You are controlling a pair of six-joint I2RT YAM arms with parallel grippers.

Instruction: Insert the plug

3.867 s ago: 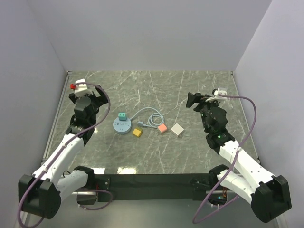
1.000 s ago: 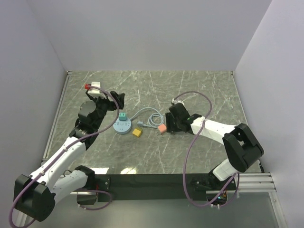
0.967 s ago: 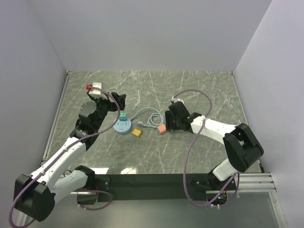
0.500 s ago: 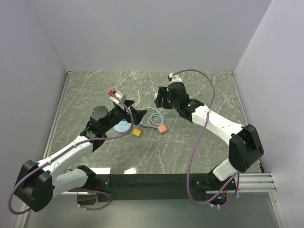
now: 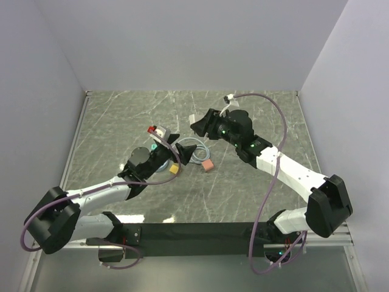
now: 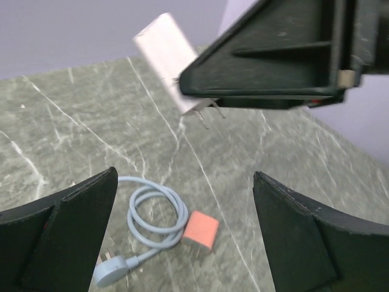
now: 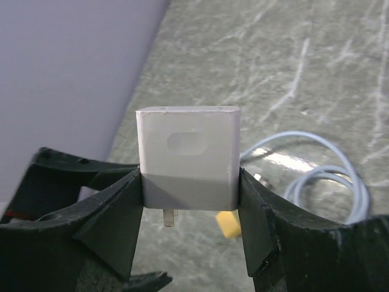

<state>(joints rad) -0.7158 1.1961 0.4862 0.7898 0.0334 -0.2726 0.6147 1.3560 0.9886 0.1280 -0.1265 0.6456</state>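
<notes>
Plug: white block with metal prongs on its underside, up in the air over the middle of the table, tilted.
Right gripper: clamped on the plug, one finger on each side face, at a medium spread; the block fills the gap.
Left gripper: spread wide and holding nothing, stretched high over the table from the near left. It sits just near and left of the plug and faces it.
Left wrist view: the plug and the right gripper's black fingers fill the upper part, with both of its own fingers well apart at the lower corners.
Socket: round pale blue base, mostly hidden under the left arm, so its openings cannot be made out.
Cable: light blue coil lying flat on the table, below the plug and between the two grippers.
Pink cube: on the table, touching or just beside the near right edge of the coil.
Yellow cube: on the table, just near of the left gripper and left of the pink cube.
</notes>
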